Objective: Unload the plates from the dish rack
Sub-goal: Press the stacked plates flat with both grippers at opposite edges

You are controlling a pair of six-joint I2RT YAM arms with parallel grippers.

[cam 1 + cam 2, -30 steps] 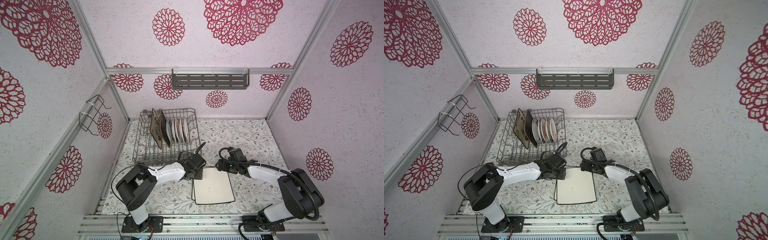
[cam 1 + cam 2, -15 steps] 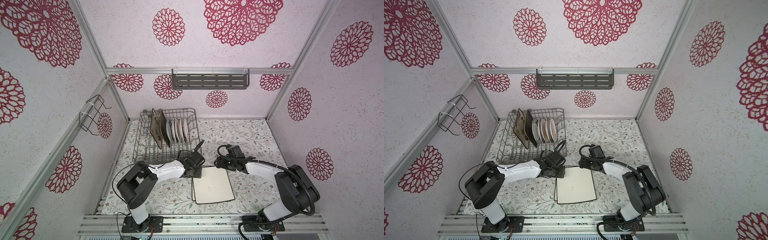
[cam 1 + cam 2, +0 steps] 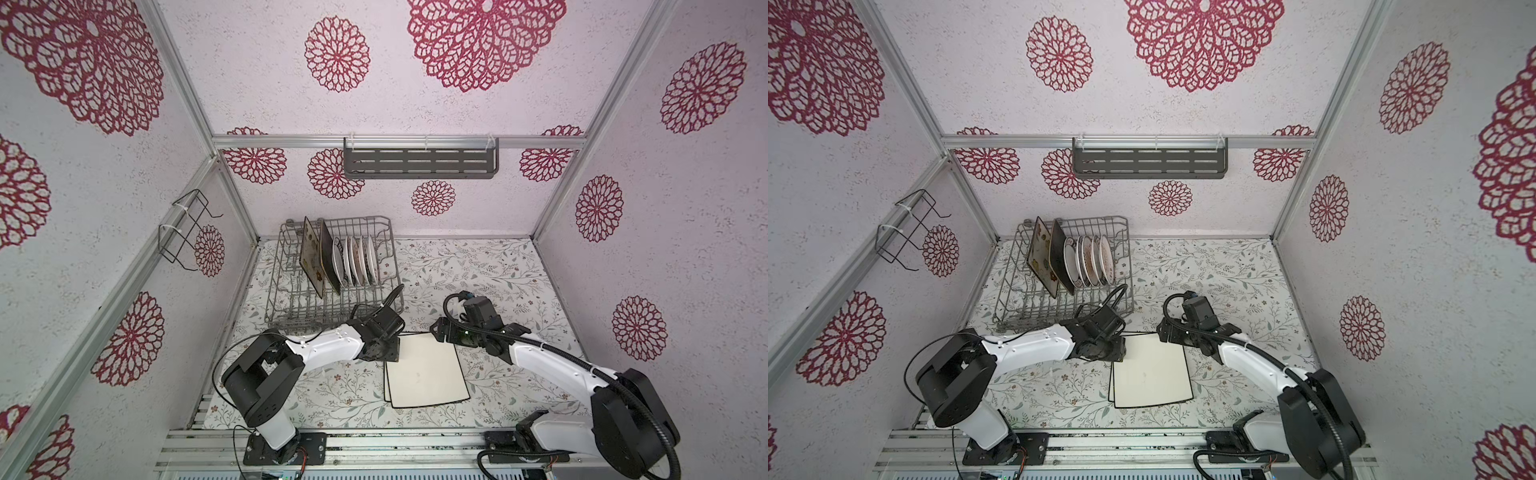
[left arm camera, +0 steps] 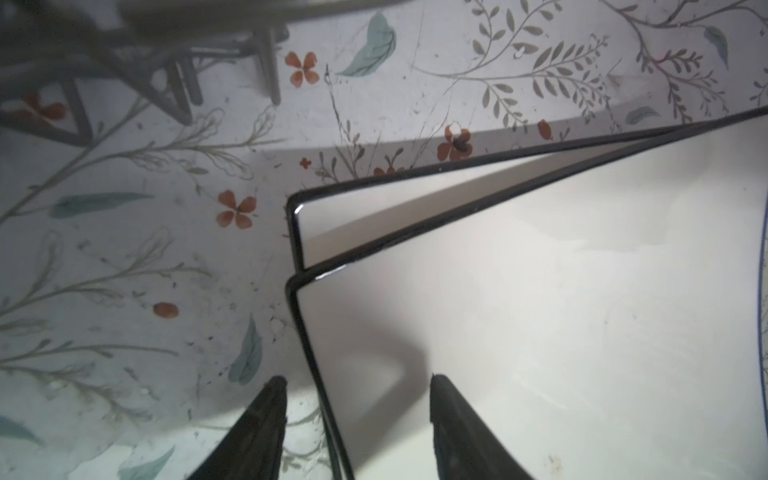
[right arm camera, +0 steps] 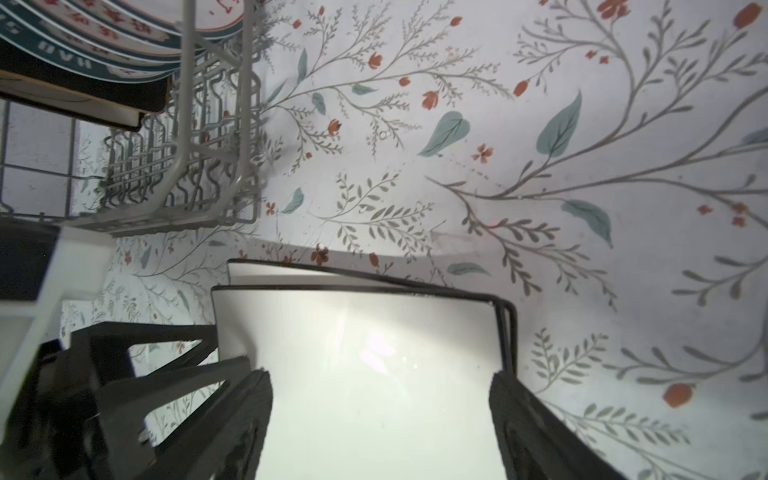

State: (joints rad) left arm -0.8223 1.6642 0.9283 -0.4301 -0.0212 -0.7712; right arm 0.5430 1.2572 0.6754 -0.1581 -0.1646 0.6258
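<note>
Two white black-rimmed plates (image 3: pixel 424 374) (image 3: pixel 1150 374) lie stacked flat on the table, the upper one (image 4: pixel 540 311) (image 5: pixel 374 332) skewed over the lower (image 4: pixel 332 216). My left gripper (image 3: pixel 388 351) (image 4: pixel 355 382) is open at the stack's far left corner, one finger over the plate and one over the table. At the far right corner my right gripper (image 3: pixel 438 332) (image 5: pixel 380 374) stands wide open above the upper plate. The dish rack (image 3: pixel 291 307) (image 3: pixel 1017 307) holds a cream floral plate (image 3: pixel 309 262), a dark brown plate (image 3: pixel 328 257) and several small round plates (image 3: pixel 357 259) upright.
A grey slotted shelf (image 3: pixel 419 163) hangs on the back wall. On the left wall is a small black wire holder (image 3: pixel 185 228). The rack's near corner (image 5: pixel 187 187) stands close to both wrists. Walls close in the floral table on three sides.
My right gripper's jaws have spread a little wider over the upper plate. It has also risen, while my left arm has barely shifted beside the stack.
</note>
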